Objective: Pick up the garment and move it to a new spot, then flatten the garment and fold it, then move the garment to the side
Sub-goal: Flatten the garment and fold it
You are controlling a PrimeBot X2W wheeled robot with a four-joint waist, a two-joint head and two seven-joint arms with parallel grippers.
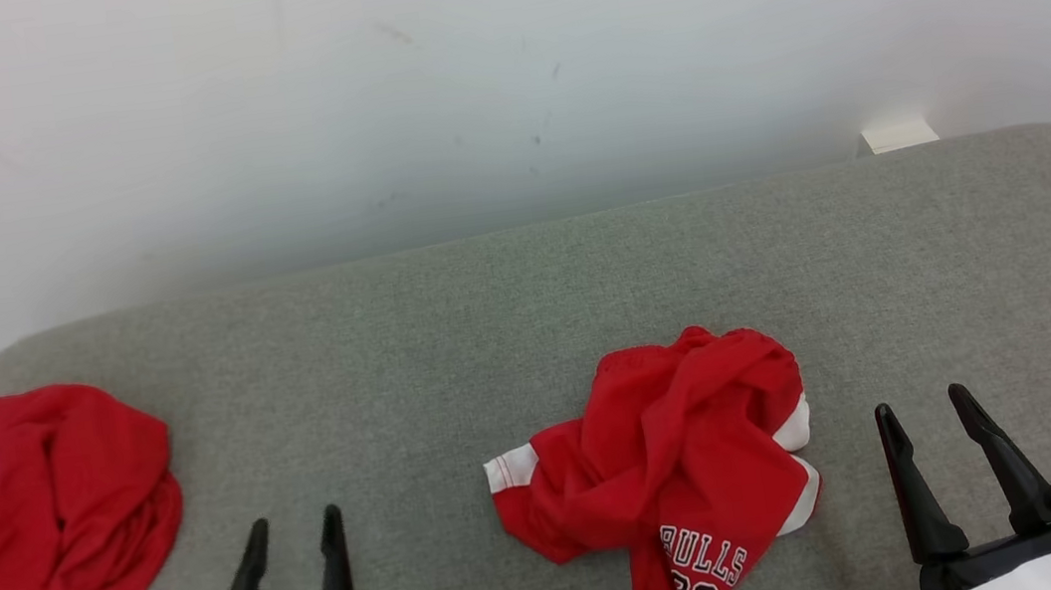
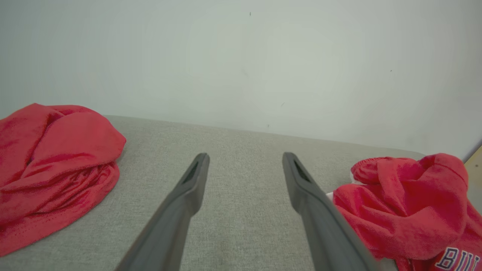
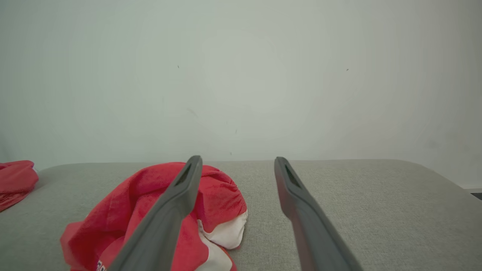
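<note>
A crumpled red garment point(image 1: 678, 472) with white trim and "BULLS" lettering lies on the grey padded surface point(image 1: 528, 315), near the front middle. It also shows in the left wrist view as the red garment point(image 2: 410, 210) at the lower right, and in the right wrist view as the red garment point(image 3: 143, 218) at the lower left. My left gripper point(image 1: 292, 529) stands open to its left, my right gripper point(image 1: 921, 412) open to its right. Both hold nothing and touch no cloth. The left gripper point(image 2: 244, 160) and the right gripper point(image 3: 237, 162) show spread fingers over bare fabric.
A second crumpled red garment with white trim point(image 1: 42, 525) lies at the surface's left edge, also seen as a red heap point(image 2: 52, 169) and a red scrap point(image 3: 15, 180). A pale wall point(image 1: 498, 68) rises behind. A small white block point(image 1: 897, 135) sits at the back right.
</note>
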